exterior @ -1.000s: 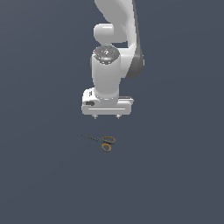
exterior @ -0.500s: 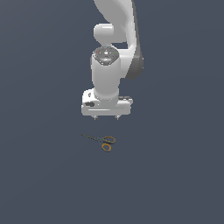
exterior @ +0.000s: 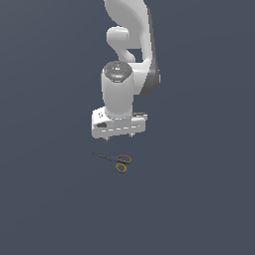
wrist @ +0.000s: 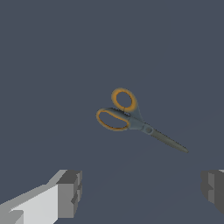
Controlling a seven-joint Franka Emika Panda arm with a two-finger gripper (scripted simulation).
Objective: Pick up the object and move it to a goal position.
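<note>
A small pair of scissors [exterior: 113,160] lies flat on the dark grey floor, with thin dark blades and two orange-rimmed loops. In the wrist view the scissors [wrist: 133,119] lie whole and unobstructed, apart from the fingers. My gripper [exterior: 119,136] hangs above the scissors, slightly behind them, not touching. It is open and empty: in the wrist view the gripper [wrist: 142,192] shows two grey fingertips [wrist: 70,192] set wide apart.
The white arm [exterior: 129,60] rises from the gripper toward the top of the exterior view. The floor [exterior: 199,199] is a plain dark grey surface with no other objects in view.
The gripper and wrist have sunk slightly toward the scissors and turned a little. The scissors have not moved.
</note>
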